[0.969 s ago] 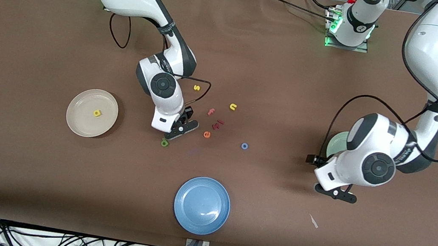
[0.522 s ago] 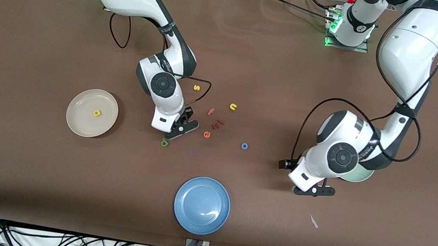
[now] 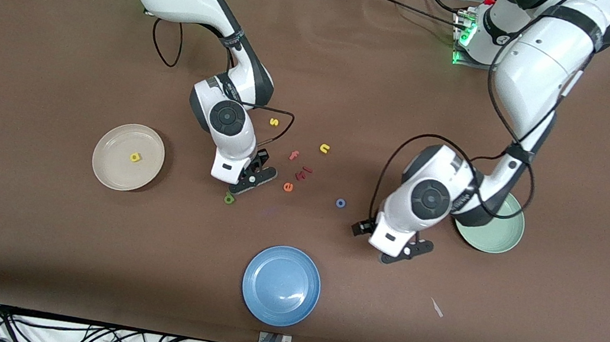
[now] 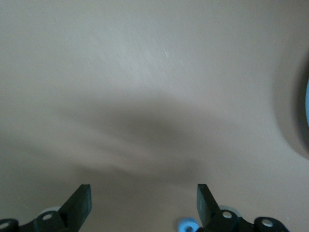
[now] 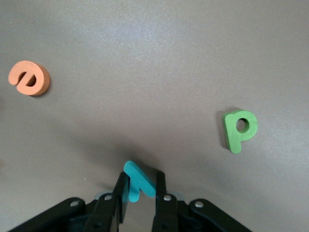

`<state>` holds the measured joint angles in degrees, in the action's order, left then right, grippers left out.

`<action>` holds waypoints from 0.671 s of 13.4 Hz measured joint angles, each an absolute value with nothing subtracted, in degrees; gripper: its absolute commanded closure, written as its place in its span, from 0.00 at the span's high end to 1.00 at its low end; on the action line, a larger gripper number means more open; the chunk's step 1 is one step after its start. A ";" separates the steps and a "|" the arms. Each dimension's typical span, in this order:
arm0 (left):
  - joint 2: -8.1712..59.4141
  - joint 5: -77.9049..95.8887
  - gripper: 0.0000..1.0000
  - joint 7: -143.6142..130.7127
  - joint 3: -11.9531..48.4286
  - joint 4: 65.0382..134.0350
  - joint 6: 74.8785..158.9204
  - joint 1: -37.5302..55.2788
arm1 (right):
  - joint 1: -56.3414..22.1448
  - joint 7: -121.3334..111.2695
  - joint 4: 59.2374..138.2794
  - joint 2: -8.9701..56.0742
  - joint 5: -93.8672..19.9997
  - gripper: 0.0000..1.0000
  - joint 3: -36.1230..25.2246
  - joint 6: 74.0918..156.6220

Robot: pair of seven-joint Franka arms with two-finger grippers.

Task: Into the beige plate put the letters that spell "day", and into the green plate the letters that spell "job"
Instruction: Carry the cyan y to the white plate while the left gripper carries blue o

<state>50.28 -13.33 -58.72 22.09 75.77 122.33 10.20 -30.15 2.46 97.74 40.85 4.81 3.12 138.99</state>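
My right gripper (image 5: 141, 180) (image 3: 251, 181) is low at the table's middle, shut on a teal letter (image 5: 133, 173) standing between its fingers. A green round-bowled letter (image 5: 239, 128) (image 3: 229, 199) lies flat close by, nearer the front camera. The beige plate (image 3: 102, 166) holds a yellow letter (image 3: 134, 157). My left gripper (image 3: 407, 252) (image 4: 143, 193) hangs open over bare table between the blue ring "o" (image 3: 340, 203) (image 4: 187, 225) and the green plate (image 3: 502, 234). A pinkish-red letter (image 3: 303, 172) lies among the loose letters.
An orange "e" (image 3: 288, 187) (image 5: 30, 78), a reddish "f" (image 3: 294, 155), a yellow "s" (image 3: 273, 122) and a yellow "n" (image 3: 325, 149) lie scattered mid-table. A blue plate (image 3: 281, 285) sits near the front edge. The left arm covers part of the green plate.
The left arm has swung from over the green plate toward the blue "o", uncovering most of the plate. The right gripper has closed on the teal letter without shifting place.
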 measured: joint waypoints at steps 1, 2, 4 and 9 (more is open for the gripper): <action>50.69 -13.32 0.86 -61.29 22.08 75.76 122.38 11.73 | -30.15 2.46 97.74 40.82 4.81 0.10 3.13 139.00; 51.02 -13.33 0.86 -63.05 22.03 75.76 122.39 12.77 | -30.15 2.46 97.73 40.73 4.81 0.10 3.13 139.01; 51.58 -13.33 0.79 -64.88 22.02 75.75 122.40 13.67 | -30.03 2.46 97.64 40.05 4.80 0.10 2.95 138.22; 53.85 -13.33 0.55 -67.44 22.03 75.76 126.54 15.29 | -28.44 -0.71 99.29 33.88 4.80 0.10 -1.08 129.98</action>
